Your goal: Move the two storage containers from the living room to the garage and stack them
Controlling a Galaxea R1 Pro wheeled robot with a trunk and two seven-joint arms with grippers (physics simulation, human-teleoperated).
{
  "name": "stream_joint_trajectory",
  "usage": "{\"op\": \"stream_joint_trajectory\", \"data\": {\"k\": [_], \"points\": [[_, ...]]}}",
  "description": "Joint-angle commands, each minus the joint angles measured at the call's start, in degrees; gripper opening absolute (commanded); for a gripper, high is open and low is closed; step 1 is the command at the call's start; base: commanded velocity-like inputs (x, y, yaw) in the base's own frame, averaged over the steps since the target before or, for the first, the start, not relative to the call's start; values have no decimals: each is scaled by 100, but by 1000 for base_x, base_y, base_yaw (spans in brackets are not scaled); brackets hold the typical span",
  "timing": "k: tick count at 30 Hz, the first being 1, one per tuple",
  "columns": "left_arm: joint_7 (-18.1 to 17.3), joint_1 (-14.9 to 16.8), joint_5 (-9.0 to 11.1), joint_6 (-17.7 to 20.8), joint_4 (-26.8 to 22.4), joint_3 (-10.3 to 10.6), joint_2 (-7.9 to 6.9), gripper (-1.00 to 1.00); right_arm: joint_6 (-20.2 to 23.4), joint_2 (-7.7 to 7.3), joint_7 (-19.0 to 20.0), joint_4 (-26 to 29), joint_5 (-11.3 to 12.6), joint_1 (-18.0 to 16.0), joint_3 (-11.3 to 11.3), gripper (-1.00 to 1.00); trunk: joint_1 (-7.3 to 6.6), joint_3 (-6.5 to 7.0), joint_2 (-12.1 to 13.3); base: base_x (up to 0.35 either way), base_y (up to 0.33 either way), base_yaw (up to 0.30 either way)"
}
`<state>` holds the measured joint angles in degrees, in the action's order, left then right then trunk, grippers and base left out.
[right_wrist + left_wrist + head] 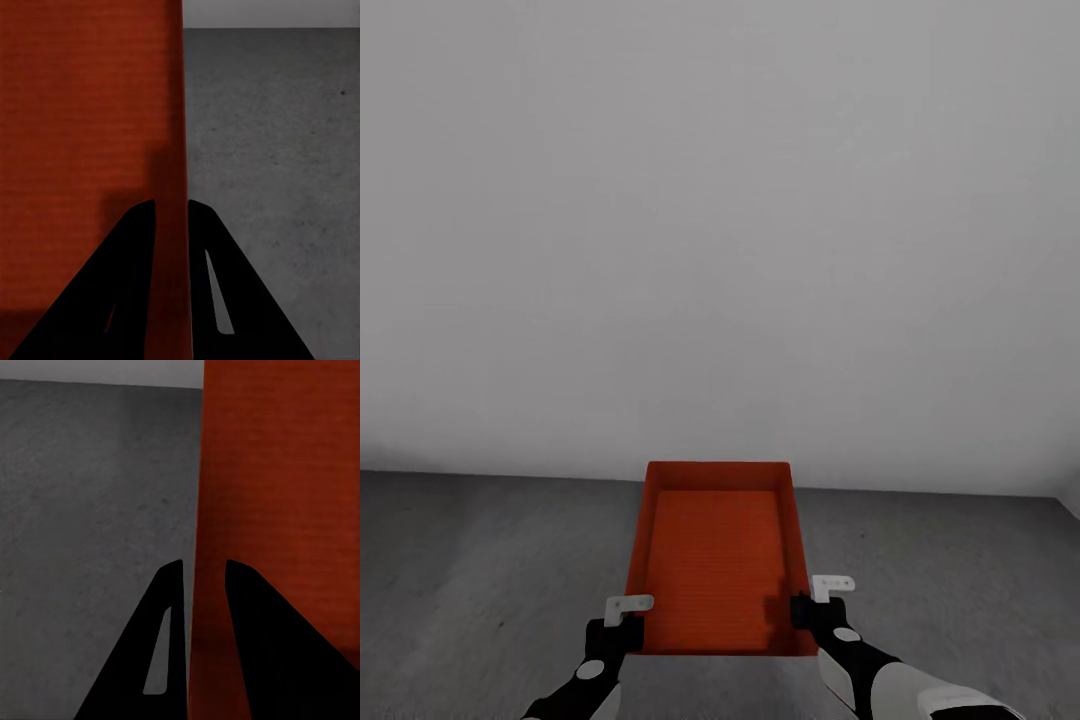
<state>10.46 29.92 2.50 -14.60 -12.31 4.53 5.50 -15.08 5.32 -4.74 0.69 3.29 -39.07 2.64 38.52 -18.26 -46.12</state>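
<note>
place: garage, grey floor (480, 590) by the pale wall (720, 200) | bin: one orange-red container (717, 560) held level in front of the robot | left gripper (622, 622): fingers narrow, clamped on its left wall | right gripper (812, 606): clamped on its right wall | progress: probably first bin arrived, not surely set down; second bin and stacking remain
</note>
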Motion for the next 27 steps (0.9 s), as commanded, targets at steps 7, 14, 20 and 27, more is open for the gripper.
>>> {"op": "stream_joint_trajectory", "data": {"k": [7,14,20,27], "points": [[56,5,-24,-16,2,-88,4,-100,-38,-75,-97,-16,137,-9,-404,-100,1,-72,-6,0,0,0],[61,5,-22,-11,9,-92,4,-100,-38,-75,-97,-16,137,-7,-404,-100,1,-138,-6,0,0,0],[61,4,-26,-15,9,-88,4,-100,-38,-75,-97,-16,137,-9,-404,-100,1,-194,-6,0,0,0],[61,5,-30,-22,3,-78,4,-100,-38,-75,-97,-16,137,-5,-404,-100,1,-259,-6,0,0,0]]}}
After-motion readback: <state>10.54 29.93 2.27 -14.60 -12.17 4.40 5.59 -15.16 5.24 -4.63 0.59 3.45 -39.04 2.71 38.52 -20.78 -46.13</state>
